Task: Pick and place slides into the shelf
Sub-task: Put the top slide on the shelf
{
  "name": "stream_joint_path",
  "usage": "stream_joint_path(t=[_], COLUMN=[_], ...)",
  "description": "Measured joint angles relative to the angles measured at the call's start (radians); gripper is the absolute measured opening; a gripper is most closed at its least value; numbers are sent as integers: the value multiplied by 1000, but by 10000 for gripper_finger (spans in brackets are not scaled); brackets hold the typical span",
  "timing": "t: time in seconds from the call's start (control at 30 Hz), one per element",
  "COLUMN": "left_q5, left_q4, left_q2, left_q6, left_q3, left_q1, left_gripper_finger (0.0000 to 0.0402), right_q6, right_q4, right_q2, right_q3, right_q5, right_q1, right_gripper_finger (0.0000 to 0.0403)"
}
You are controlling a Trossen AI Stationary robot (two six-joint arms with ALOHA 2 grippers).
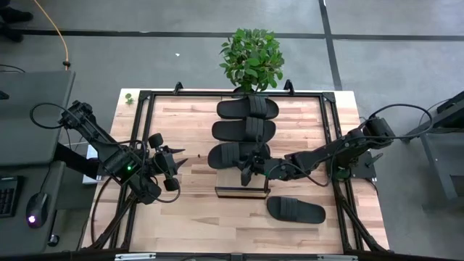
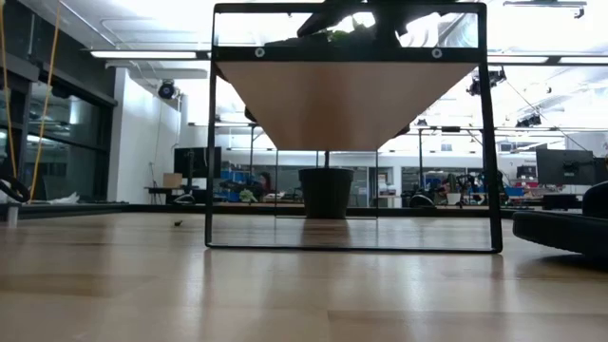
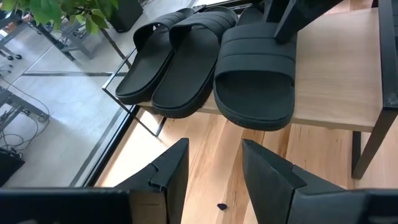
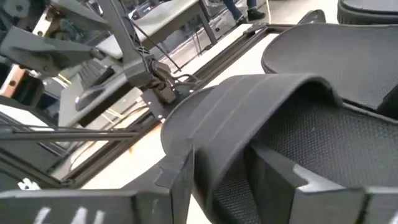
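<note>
Third slide (image 1: 235, 154) on shelf (image 1: 242, 191), strap loose between right gripper (image 1: 250, 168) fingers. Placing step; withdraw next, then fetch last slide (image 1: 295, 209) from desk (image 1: 196, 210). Left gripper (image 1: 176, 161) idle, fingers parted, beside shelf.

Two dark jointed arms with looping black cables; a green light glows on the left arm (image 1: 129, 169). The fingers (image 3: 268, 177) are matte black and angular.
</note>
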Motion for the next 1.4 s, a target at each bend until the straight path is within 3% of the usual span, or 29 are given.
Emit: stream_joint_path(t=[0.43, 0.7, 1.07, 1.4], left_q5=[4, 8, 8, 8], left_q4=[0, 0, 0, 0], left_q2=[0, 0, 0, 0], left_q6=[0, 0, 0, 0], left_q3=[0, 0, 0, 0], left_q1=[0, 0, 0, 0], left_gripper_finger=[134, 134, 134, 134], right_q6=[-68, -60, -130, -233], right_q4=[-36, -316, -529, -547], right_q2=[-30, -68, -68, -66], right_q3=[-1, 76, 206, 238], right_q5=[-20, 10, 18, -163], right_q1=[-1, 0, 0, 24], right_gripper_finger=[160, 176, 184, 184])
